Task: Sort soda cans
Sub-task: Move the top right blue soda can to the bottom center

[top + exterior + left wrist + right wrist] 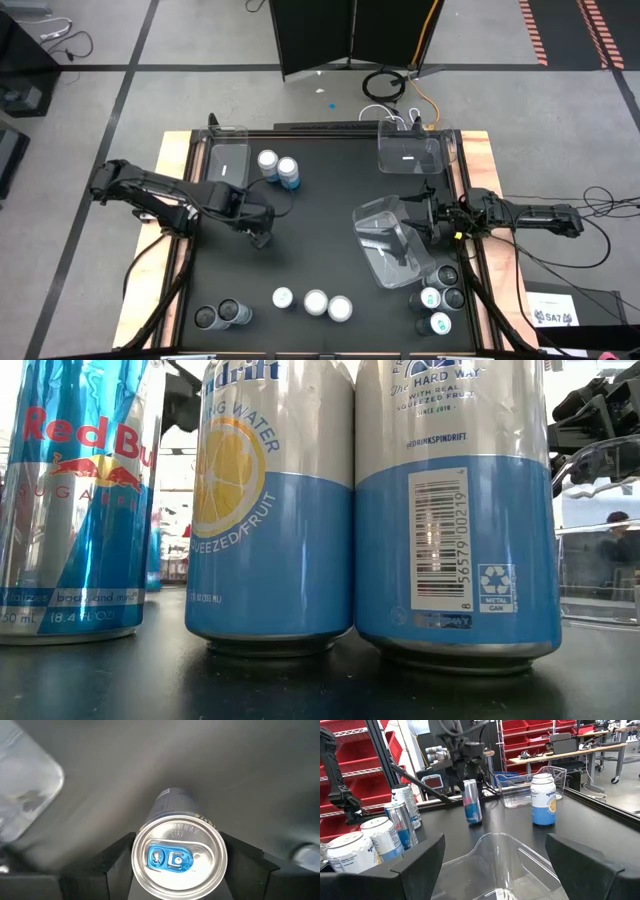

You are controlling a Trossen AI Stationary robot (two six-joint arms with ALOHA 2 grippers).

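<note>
Black worktop (320, 230) carries the soda cans in scattered groups. We see the left arm reaching in from the left, its left hand (263, 232) holding an upright slim can (177, 852) above the worktop at left centre, fingers (117, 857) apart on either side of it. The right hand (425, 222) sits at the right edge, fingers spread beside a clear bin (390, 240).

Workshop: red parts bins (535, 732), workbenches (570, 751).

Red Bull can (75, 500) cropped left
</note>
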